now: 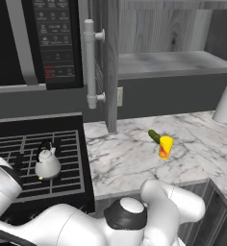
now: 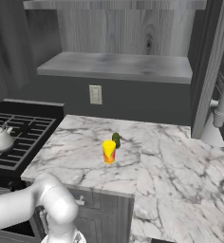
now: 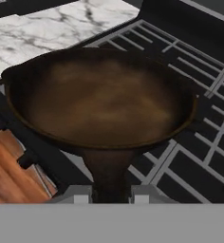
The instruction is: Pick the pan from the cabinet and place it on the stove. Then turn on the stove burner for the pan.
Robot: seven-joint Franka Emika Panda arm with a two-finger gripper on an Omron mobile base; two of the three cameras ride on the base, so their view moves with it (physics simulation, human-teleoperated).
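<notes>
One pan (image 3: 102,102) hangs over the stove (image 3: 199,142) grates, its handle clamped between the closed gripper (image 3: 109,194) fingers, and with a grip that far out the weight could twist it down or knock the kettle (image 1: 47,162) on landing.

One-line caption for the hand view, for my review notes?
Gripper shut on the handle of the dark-brown pan, held over the stove's black grates beside the marble counter.

White-grey marble surface (image 1: 130,158) runs beside dark grey back wall (image 2: 147,102) with pale outlet (image 2: 95,94). Black microwave (image 1: 36,43) upper left. Wood floor (image 3: 7,171) below.
</notes>
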